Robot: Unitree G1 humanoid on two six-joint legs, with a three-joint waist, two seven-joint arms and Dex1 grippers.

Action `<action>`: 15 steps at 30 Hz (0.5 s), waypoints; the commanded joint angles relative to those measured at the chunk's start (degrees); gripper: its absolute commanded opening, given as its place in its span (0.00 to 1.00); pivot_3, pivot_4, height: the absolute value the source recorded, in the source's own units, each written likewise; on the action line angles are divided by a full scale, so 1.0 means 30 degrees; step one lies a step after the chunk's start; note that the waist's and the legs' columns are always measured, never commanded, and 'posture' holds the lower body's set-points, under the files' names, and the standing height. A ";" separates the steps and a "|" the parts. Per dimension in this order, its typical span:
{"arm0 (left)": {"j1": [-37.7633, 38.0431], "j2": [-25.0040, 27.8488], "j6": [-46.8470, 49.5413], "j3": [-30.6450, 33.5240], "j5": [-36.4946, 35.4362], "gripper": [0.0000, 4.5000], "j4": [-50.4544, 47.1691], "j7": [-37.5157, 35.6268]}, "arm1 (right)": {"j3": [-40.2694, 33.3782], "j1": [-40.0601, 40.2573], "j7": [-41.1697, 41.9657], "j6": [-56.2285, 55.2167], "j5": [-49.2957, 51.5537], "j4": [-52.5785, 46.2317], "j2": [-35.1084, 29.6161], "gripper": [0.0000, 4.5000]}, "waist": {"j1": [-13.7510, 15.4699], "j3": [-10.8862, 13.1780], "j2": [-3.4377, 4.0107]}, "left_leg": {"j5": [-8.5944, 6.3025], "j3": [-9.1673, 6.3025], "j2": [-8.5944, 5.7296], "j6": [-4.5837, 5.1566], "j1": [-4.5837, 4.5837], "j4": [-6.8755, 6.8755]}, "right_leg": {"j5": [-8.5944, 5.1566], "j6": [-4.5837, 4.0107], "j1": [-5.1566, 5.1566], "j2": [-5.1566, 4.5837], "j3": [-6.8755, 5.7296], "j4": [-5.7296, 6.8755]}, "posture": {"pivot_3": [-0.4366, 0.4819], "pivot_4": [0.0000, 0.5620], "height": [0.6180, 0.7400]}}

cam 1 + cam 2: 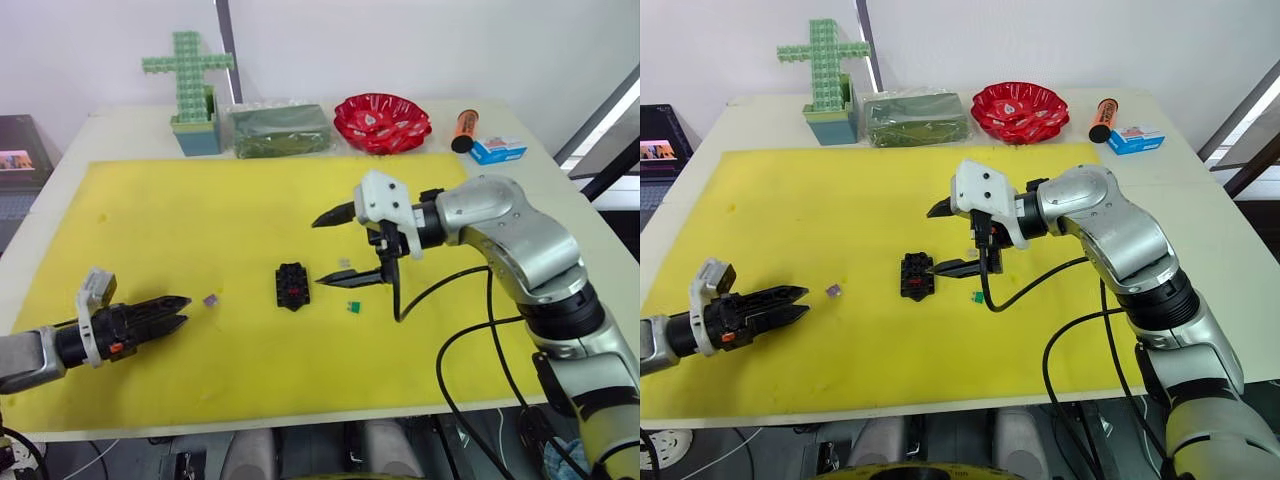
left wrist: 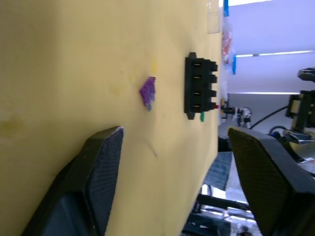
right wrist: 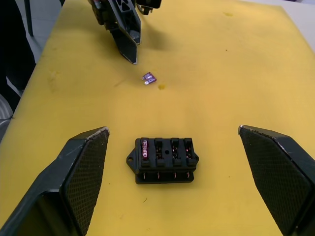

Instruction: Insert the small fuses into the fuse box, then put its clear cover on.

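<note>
The black fuse box (image 1: pixel 292 285) lies mid-mat on the yellow mat (image 1: pixel 200 220). It holds a reddish fuse (image 3: pixel 144 149) in one end slot. A purple fuse (image 1: pixel 210 299) lies loose between the box and my left gripper (image 1: pixel 184 310), which is open just left of it. A green fuse (image 1: pixel 353 307) lies right of the box. My right gripper (image 1: pixel 318 252) hovers open over the box's right side, one finger high and one low. A small pale glassy piece (image 1: pixel 344 263) sits under it; I cannot tell whether it is the clear cover.
Along the table's back edge stand a green block cross (image 1: pixel 188 62), a clear bag of green material (image 1: pixel 281 130), a red bowl (image 1: pixel 382 122), an orange cylinder (image 1: pixel 464 128) and a blue-and-white carton (image 1: pixel 497 150). A black cable (image 1: pixel 400 300) hangs from my right wrist onto the mat.
</note>
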 commanded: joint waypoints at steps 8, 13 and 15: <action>-0.1377 -0.1821 -0.0425 -0.0144 -0.2331 0.79 0.0481 0.4834 | -0.0213 -0.0203 -0.0428 -0.0194 -0.0098 -0.0660 0.0065 1.00 | 0.0115 -0.0010 0.0001 | 0.0008 -0.0010 -0.0028 -0.0013 0.0001 0.0007 | -0.0012 -0.0030 0.0021 -0.0017 -0.0002 0.0000 | 0.48 0.27 1.00; -0.1915 -0.2462 -0.0649 -0.0266 -0.2307 0.79 0.0719 0.5736 | -0.0269 -0.0184 -0.0649 -0.0146 -0.0136 -0.0741 0.0059 1.00 | 0.0245 -0.0019 0.0016 | 0.0016 -0.0016 -0.0044 -0.0027 0.0011 0.0009 | -0.0006 -0.0022 0.0035 -0.0020 -0.0005 0.0001 | 0.48 0.27 1.00; -0.1972 -0.2658 -0.0689 -0.0302 -0.2318 0.79 0.0644 0.5970 | -0.0320 -0.0201 -0.0777 -0.0119 -0.0128 -0.0744 0.0088 1.00 | 0.0355 -0.0022 0.0021 | 0.0018 -0.0013 -0.0046 -0.0031 0.0016 0.0012 | -0.0009 -0.0041 0.0040 -0.0020 -0.0003 0.0000 | 0.48 0.27 1.00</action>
